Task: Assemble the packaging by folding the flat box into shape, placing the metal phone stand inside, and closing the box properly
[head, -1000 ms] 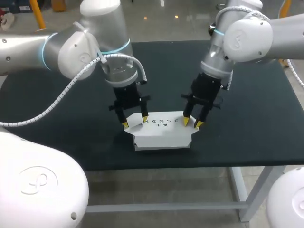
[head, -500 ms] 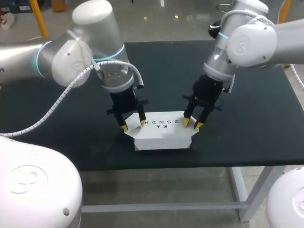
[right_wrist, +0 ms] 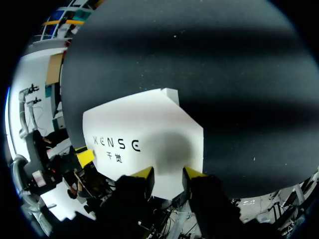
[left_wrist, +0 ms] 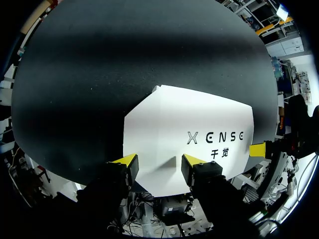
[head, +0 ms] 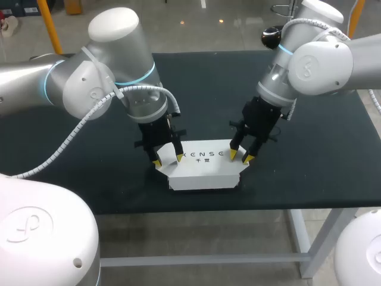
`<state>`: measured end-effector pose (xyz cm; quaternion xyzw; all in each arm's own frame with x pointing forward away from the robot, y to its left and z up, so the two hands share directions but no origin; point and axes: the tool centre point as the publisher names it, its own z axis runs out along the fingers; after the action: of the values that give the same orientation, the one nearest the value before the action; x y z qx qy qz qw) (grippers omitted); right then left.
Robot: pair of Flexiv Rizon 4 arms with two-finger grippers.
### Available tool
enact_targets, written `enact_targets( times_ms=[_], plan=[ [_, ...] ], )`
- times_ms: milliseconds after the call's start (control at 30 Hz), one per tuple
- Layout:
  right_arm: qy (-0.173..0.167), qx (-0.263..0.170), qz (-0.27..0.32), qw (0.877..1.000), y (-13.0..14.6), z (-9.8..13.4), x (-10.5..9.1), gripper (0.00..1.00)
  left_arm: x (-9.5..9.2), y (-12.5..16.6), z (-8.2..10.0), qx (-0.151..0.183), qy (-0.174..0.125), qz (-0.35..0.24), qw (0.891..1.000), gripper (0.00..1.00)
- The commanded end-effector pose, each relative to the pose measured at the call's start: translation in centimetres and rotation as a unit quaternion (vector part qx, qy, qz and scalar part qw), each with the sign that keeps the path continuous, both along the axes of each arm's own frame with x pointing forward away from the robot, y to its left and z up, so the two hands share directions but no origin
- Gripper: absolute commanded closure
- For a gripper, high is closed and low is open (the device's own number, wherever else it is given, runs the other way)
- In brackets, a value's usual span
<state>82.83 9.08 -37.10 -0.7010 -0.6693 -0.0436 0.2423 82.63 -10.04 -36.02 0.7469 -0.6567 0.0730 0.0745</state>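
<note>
On the dark table (head: 321,149) the white box (head: 205,170) runs lengthwise from my left jaws to my right jaws. Both pairs stand spread over its ends, pinching nothing.

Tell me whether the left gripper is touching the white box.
Cannot tell. In the left wrist view the left gripper straddles an edge of the white box, but neither contact nor a gap shows plainly. The head view settles nothing.
</note>
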Motion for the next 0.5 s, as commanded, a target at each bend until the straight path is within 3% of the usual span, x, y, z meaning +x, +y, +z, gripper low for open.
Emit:
enact_targets(
  times_ms=[33,500],
  plan=[
    [-0.017,0.005,-0.006,1.000,-0.09,-0.23,-0.69,0.59,-0.33,-0.04,-0.35,0.001,-0.008,0.000,1.000,0.43],
    [-0.055,0.014,-0.026,0.998,0.05,-0.93,-1.12,0.57,-0.27,-0.37,-0.75,0.006,-0.014,-0.002,1.000,0.40]
  ],
)
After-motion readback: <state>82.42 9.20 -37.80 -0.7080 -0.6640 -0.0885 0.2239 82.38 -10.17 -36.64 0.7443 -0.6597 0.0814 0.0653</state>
